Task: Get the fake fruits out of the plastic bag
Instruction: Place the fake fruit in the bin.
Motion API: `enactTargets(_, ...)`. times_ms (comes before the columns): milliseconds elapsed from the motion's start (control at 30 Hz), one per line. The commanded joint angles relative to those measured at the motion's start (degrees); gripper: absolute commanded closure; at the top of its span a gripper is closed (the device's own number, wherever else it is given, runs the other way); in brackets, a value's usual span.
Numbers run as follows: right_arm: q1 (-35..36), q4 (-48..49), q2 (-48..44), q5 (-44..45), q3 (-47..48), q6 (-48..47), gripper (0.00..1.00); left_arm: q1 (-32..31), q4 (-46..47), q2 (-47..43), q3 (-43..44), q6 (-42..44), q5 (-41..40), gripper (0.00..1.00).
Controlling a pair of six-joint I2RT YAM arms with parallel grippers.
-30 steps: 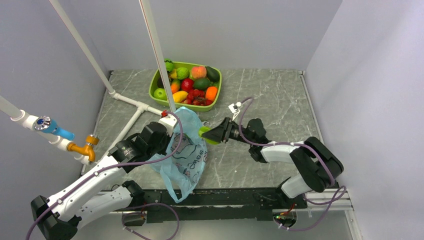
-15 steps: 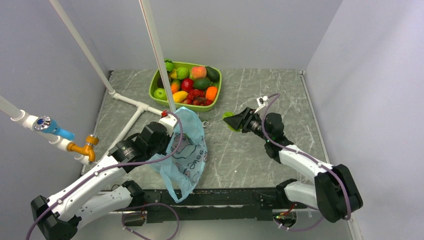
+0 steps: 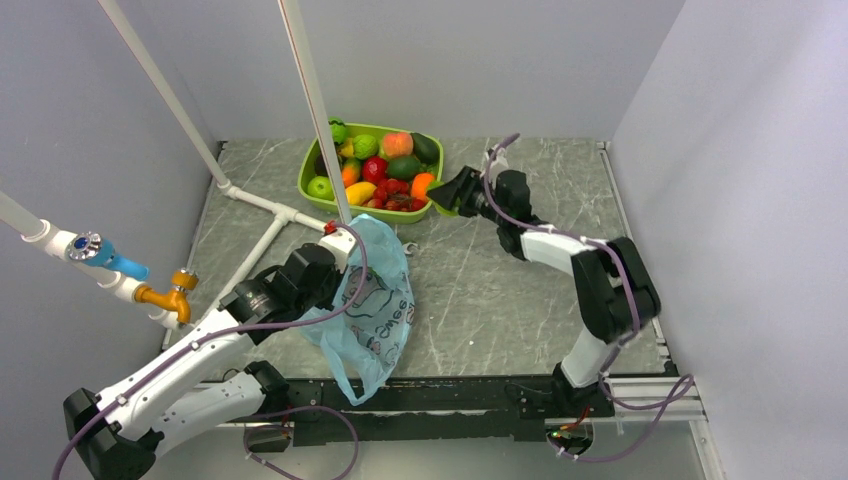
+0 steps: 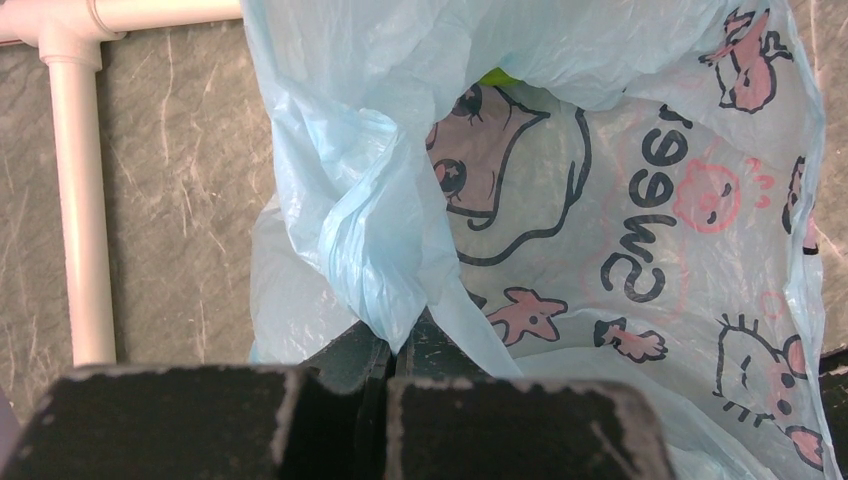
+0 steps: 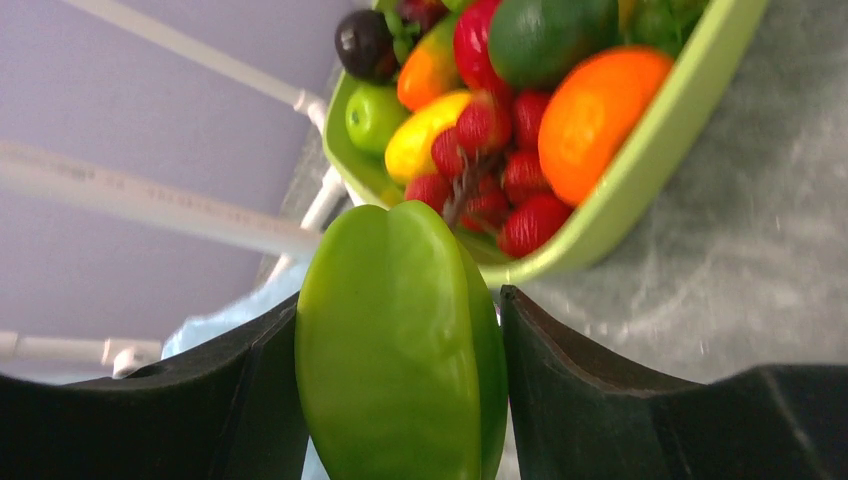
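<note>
I'm looking down on a dark grey marbled tabletop [image 3: 520, 290] boxed in by plain pale lilac walls [image 3: 450, 60], with white plastic pipes [image 3: 268, 205] lying across its far-left part. My left gripper [image 4: 395, 345] is clamped right down on a bunched fold of the thin light blue printed plastic bag [image 3: 378, 305]. The bag sits crumpled at the near left of the table. At its upper opening a sliver of yellow-green [image 4: 500, 76] shows; I cannot tell what it is. My right gripper [image 3: 452, 192] is at the far centre, its jaws partway apart and pressed against both flanks of a glossy green ridged toy fruit [image 5: 395, 340]. It is just beside the right wall of the lime-green rigid tray [image 3: 304, 178]. That tray is heaped with mixed toy fruits [image 3: 385, 165] in red, orange, yellow and green
</note>
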Motion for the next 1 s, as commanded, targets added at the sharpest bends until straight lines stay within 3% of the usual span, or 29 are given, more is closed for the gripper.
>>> enactTargets(0, 0.6, 5.8, 7.5, -0.7, 10.3, 0.8, 1.00, -0.1, 1.0, 1.2, 1.5, -0.1, -0.7, 1.00)
enactTargets(433, 5.8, -4.4, 29.1, 3.4, 40.5, -5.4, 1.00, 0.0, 1.2, 0.2, 1.5, 0.3, -0.1, 1.00)
enactTargets(767, 11.9, -24.4, 42.9, 14.8, 66.1, -20.6, 0.96, 0.0, 1.8, -1.9, 1.1, 0.6, 1.5, 1.00)
enactTargets(967, 13.6, -28.2, 46.8, 19.6, 71.0, -25.1, 0.88, 0.0, 2.0, -2.5, 1.1, 0.6, 1.8, 1.00)
